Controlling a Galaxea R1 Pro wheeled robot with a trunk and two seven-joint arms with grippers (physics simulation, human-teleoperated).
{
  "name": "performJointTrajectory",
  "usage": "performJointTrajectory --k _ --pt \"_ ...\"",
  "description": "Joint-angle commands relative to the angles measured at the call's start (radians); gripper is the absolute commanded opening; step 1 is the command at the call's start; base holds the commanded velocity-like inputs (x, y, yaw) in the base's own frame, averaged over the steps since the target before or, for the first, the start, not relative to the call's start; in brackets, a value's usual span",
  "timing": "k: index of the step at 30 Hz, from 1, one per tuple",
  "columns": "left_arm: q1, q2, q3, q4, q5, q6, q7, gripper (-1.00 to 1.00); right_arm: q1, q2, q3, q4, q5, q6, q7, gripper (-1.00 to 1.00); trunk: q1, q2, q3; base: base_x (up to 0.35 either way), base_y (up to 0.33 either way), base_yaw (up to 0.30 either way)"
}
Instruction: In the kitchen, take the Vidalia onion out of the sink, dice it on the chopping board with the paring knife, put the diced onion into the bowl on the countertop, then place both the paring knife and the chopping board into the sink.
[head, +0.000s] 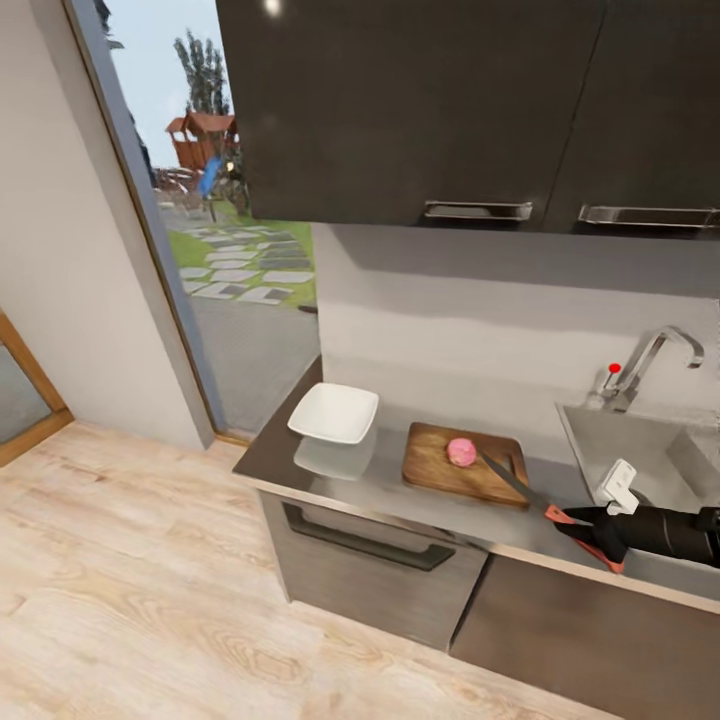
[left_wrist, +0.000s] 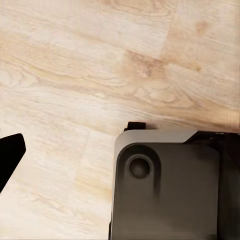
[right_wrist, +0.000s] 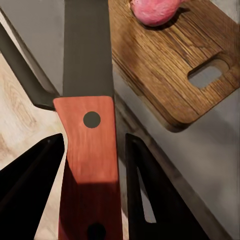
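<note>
— While the right gripper (right_wrist: 92, 170) clamps its fingers on the paring knife (right_wrist: 90, 150), where does the blade point?
— Toward the Vidalia onion (head: 461, 452), whole on the chopping board (head: 440, 470) beside the bowl (head: 334, 412).
— The left gripper (left_wrist: 10, 155)?
— Jaw state unclear; it hangs over wooden floor (left_wrist: 100, 65).

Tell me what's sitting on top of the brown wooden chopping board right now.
A small round pinkish-red onion rests on the brown wooden chopping board, still whole. The dark knife blade reaches over its right end; whether it touches the wood is unclear. The wood beneath the onion is hidden.
</note>
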Motion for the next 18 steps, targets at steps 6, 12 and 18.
performJointTrajectory --k 6,12,18 --pt "-0.001 0.000 -0.009 0.003 0.010 -0.006 0.002 1.00 -0.002 0.001 0.000 -0.002 0.005 0.013 0.008 -1.00 0.001 -0.002 -0.002 0.220 0.174 -0.183" --pt "-0.001 0.000 -0.009 0.003 0.010 -0.006 0.002 1.00 -0.002 0.002 0.001 -0.001 0.005 0.013 0.008 -1.00 0.001 -0.002 -0.002 0.218 0.168 -0.183" --pt "-0.001 0.000 -0.009 0.003 0.010 -0.006 0.002 1.00 -0.002 0.002 0.001 -0.001 0.005 0.013 0.007 -1.00 0.001 -0.002 -0.002 0.079 0.040 -0.183"
